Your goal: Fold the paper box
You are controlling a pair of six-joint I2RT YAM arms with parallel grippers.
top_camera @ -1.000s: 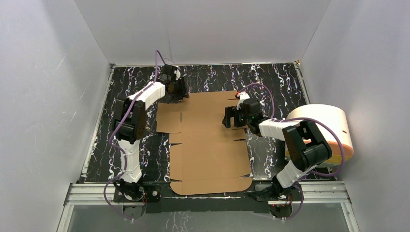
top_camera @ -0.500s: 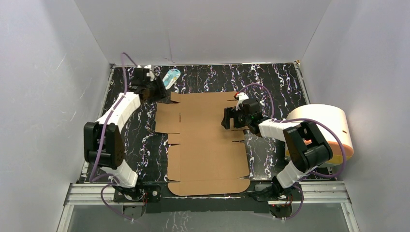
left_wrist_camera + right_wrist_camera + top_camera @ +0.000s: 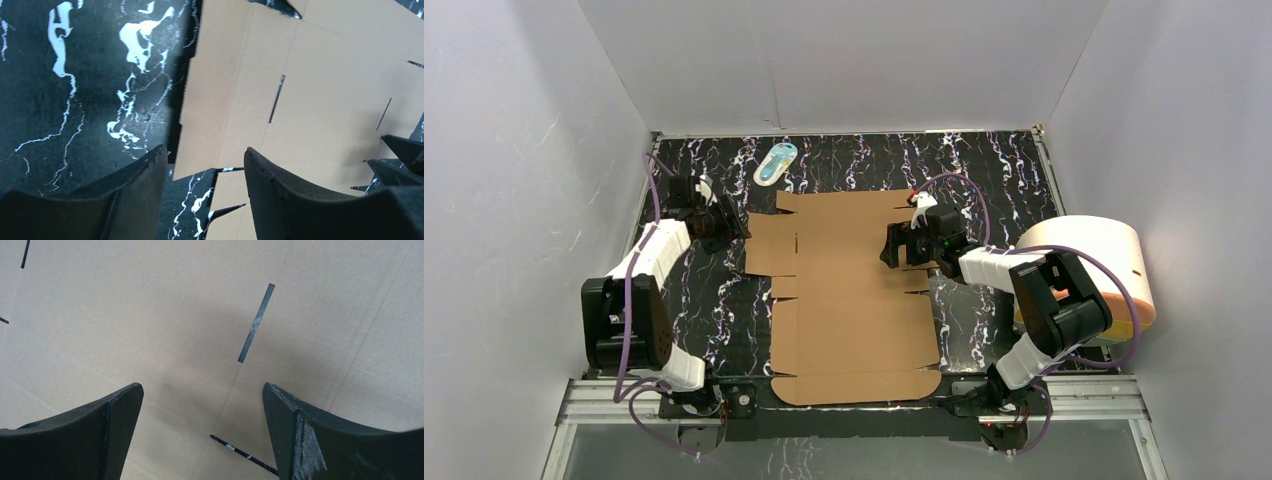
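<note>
The paper box (image 3: 849, 290) is a flat brown cardboard sheet with flaps and slits, lying in the middle of the black marbled table. My left gripper (image 3: 729, 228) is open and empty, just left of the sheet's far left flap. In the left wrist view the gripper (image 3: 205, 152) hangs over the flap's left edge (image 3: 210, 115). My right gripper (image 3: 892, 246) is open and empty over the sheet's right side. In the right wrist view the gripper (image 3: 202, 387) hangs above bare cardboard (image 3: 150, 315) with a slit (image 3: 256, 322).
A small white-and-blue oval item (image 3: 776, 162) lies at the far edge, behind the sheet. A cream cylinder with an orange base (image 3: 1092, 270) stands at the right. White walls enclose the table on three sides.
My left arm has swung left and toward me, from the far edge down to the sheet's left flap, which uncovers the white-and-blue item. The right arm has stayed still.
</note>
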